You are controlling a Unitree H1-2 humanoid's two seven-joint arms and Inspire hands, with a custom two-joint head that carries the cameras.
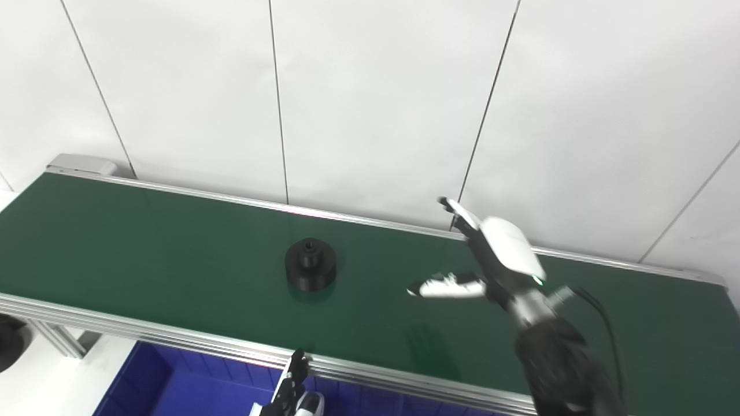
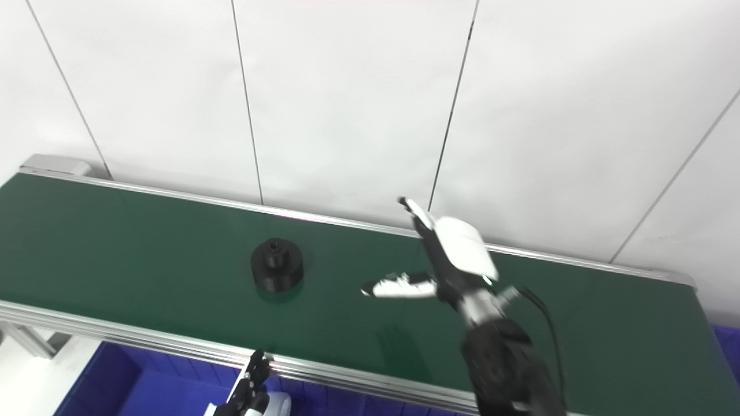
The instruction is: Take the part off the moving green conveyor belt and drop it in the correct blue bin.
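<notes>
A black round part (image 1: 310, 264) with a raised hub sits on the green conveyor belt (image 1: 144, 248), left of centre. My right hand (image 1: 485, 254) hovers over the belt to the right of the part, open, thumb stretched toward it and fingers pointing to the far rail, a clear gap between them. It holds nothing. My left hand (image 1: 291, 393) shows only as fingertips at the bottom edge, below the belt's near rail and above the blue bin (image 1: 173, 387); its state is not visible.
The belt's aluminium rails (image 1: 173, 338) run along its near and far sides. A white panelled wall (image 1: 376, 104) stands behind it. A corner of another blue bin (image 2: 729, 341) shows at the right edge. A dark object (image 1: 8, 341) sits at the far left.
</notes>
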